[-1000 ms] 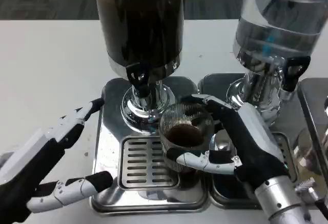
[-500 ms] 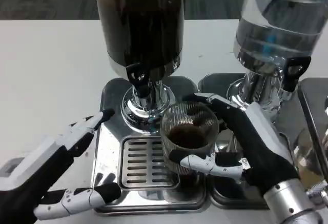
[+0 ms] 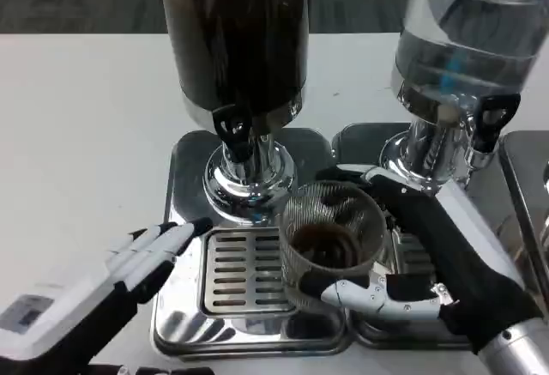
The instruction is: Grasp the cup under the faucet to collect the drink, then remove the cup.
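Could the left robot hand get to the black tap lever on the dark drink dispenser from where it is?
Probably yes. The left robot hand is empty beside the drip tray, and nothing stands between it and the tap lever; the cup sits off to the right in the right robot hand.

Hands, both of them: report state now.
Left hand: open, holding nothing, beside the drip tray.
Right hand: closed around the ribbed glass cup of dark drink.

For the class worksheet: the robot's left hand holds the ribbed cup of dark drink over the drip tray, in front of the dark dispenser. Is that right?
Not quite. In the head view it is the right hand that holds the ribbed cup; the left hand holds nothing. The rest stands: the cup has dark drink in it, over the drip tray, in front of the dark dispenser.
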You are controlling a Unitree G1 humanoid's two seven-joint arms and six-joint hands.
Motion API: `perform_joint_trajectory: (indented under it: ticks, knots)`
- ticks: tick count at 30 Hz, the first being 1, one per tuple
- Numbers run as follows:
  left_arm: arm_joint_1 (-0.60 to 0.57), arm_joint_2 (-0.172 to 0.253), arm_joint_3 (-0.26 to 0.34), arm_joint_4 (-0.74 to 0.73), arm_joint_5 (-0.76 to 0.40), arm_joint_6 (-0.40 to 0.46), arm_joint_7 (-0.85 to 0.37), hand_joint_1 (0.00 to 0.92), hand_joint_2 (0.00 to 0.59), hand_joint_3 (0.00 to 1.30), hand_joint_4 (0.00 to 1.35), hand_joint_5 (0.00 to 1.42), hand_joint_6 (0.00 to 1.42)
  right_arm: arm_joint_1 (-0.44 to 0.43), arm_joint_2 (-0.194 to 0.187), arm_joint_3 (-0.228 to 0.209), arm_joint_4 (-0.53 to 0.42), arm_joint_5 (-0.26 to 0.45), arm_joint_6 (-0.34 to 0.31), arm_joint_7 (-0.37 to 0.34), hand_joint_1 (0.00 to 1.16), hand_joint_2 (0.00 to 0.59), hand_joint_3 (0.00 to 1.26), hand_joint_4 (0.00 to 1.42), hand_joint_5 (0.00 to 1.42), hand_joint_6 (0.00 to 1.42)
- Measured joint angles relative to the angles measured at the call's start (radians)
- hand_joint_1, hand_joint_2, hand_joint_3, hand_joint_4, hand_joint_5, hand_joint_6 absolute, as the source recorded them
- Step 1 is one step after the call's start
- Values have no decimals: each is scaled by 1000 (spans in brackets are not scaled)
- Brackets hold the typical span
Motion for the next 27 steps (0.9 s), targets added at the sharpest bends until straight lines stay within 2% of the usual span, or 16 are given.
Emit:
perform_joint_trajectory:
  ticks: [5,12,27]
  knots:
    - [27,3,37,-66,101,-3,13,0,55,0,0,0,0,30,-11,-13,-42,25,10,35,820,229,484,512,593,603]
    - [62,3,42,-131,178,8,13,0,55,0,0,0,0,43,-13,-23,-81,51,20,60,817,235,485,512,602,614]
    - [68,3,44,-152,196,47,13,0,53,0,0,0,0,80,-13,-25,-107,53,22,73,811,240,494,529,610,625]
